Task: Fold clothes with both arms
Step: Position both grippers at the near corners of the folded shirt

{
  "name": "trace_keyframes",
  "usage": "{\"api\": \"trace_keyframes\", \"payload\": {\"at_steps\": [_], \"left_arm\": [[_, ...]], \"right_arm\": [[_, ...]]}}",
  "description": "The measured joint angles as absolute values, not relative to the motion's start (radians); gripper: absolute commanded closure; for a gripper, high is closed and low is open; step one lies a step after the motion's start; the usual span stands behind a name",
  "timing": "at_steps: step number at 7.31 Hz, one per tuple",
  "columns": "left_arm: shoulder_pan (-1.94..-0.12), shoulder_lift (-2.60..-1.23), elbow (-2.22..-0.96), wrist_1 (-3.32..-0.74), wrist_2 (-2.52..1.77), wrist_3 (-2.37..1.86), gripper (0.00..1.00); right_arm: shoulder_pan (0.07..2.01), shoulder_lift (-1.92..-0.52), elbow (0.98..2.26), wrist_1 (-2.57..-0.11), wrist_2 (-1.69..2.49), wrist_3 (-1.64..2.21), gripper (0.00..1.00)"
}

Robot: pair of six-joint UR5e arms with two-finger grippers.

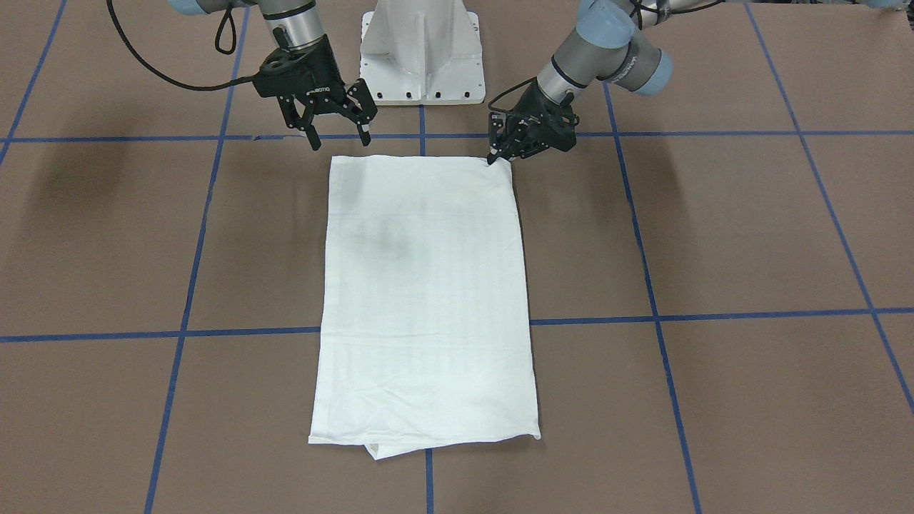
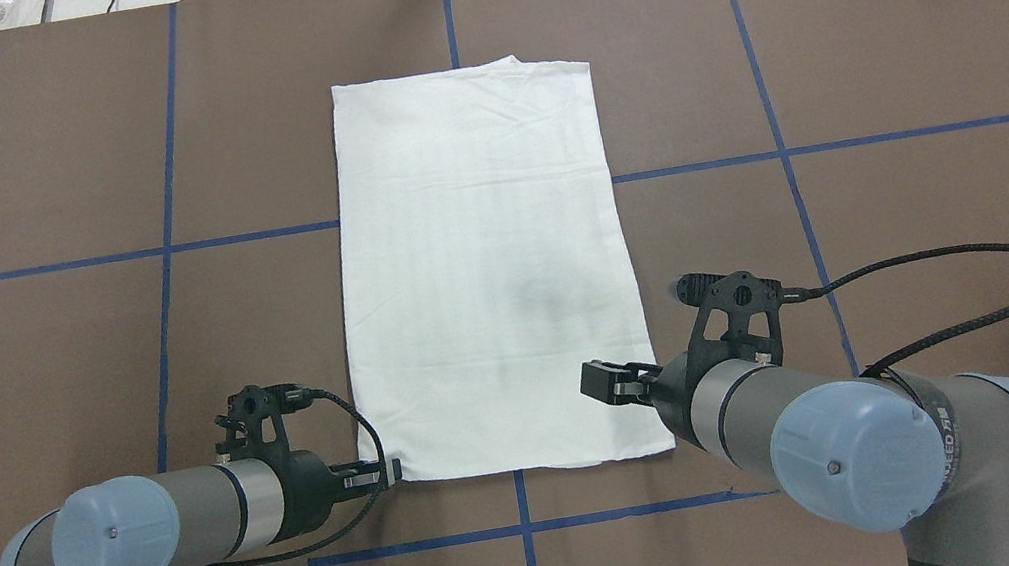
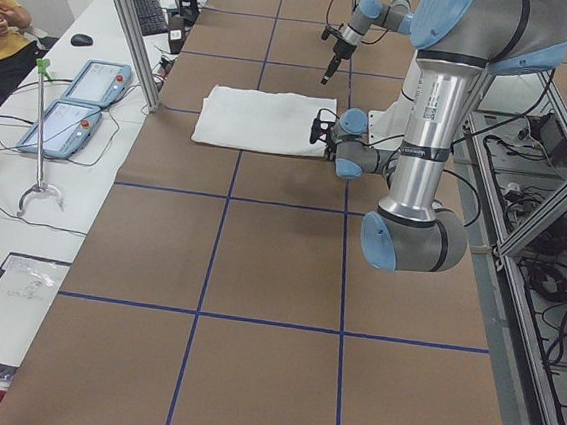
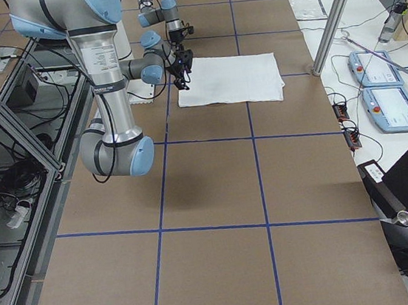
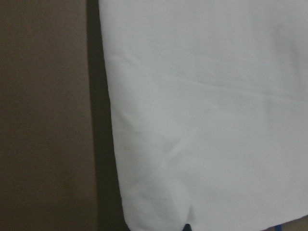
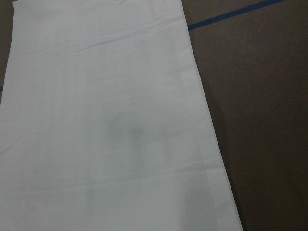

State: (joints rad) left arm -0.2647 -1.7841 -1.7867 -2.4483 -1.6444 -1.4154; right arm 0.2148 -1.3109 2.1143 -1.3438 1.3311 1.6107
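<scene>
The white T-shirt (image 1: pixel 425 300) lies flat on the brown table, folded into a long rectangle, with no print showing; it also shows in the overhead view (image 2: pixel 488 275). My left gripper (image 1: pixel 494 157) sits low at the shirt's near-left corner (image 2: pixel 389 470), fingers partly open at the corner's edge. The left wrist view shows the cloth (image 5: pixel 207 120) with a small notch at the bottom. My right gripper (image 1: pixel 339 135) is open and empty. It hovers above the shirt's near-right corner (image 2: pixel 603 381). The right wrist view shows the shirt (image 6: pixel 106 120) and bare table from above.
The white metal pedestal (image 1: pixel 421 50) stands just behind the shirt's near edge, between the arms. Blue tape lines (image 2: pixel 155 252) grid the table. A side bench with teach pendants (image 3: pixel 78 102) and a seated person (image 3: pixel 0 25) lies beyond the table's far edge.
</scene>
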Motion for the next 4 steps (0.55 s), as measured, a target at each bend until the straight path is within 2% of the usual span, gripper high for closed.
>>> {"api": "trace_keyframes", "payload": {"at_steps": [2, 3, 4], "left_arm": [[-0.269, -1.783, -1.787, -2.448, -1.644, -1.413, 0.54], [-0.276, -1.781, -1.786, -2.448, -1.645, -1.411, 0.45], [-0.286, -1.777, -1.788, -2.448, -1.646, -1.409, 0.29]], "right_arm": [[0.215, -1.314, 2.111, -1.344, 1.331, 1.611, 0.0], [0.215, -1.314, 2.111, -1.344, 1.33, 1.611, 0.0], [0.215, -1.315, 2.111, -1.344, 1.33, 1.611, 0.0]]}}
